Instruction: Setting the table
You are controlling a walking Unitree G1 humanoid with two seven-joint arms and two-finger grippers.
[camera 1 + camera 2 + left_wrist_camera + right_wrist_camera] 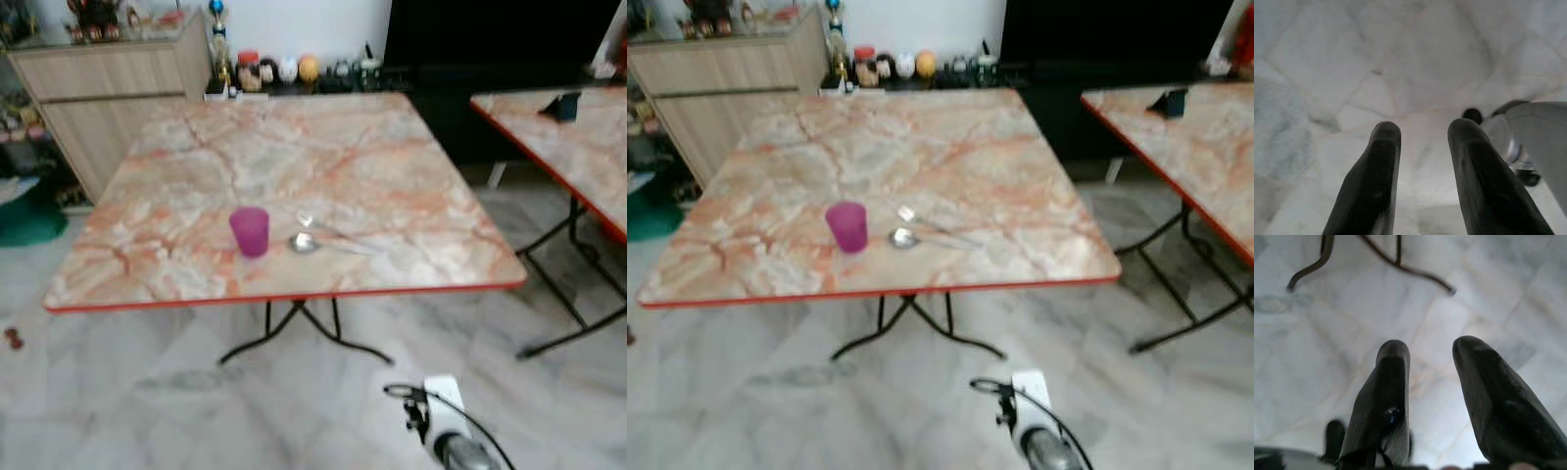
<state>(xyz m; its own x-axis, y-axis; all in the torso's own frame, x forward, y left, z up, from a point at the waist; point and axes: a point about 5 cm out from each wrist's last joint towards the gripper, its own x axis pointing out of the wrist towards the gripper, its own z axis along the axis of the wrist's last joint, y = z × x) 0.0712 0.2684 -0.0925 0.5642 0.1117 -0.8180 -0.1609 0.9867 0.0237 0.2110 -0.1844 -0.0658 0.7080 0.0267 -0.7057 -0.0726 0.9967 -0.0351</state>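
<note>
While both my arms hang low over the pale tiled floor (147,392), the marble-topped table (294,147) stands well ahead of and above them, its black legs (1376,254) visible beyond my right gripper (1432,350). A second table (578,147) stands farther to the right. My right gripper's fingers are spread and empty; my left gripper (1418,129) likewise gapes, holding nothing. On the tabletop, far from either gripper, sit a purple cup (249,231), then just beside it a spoon (318,244) and a fork (328,227).
</note>
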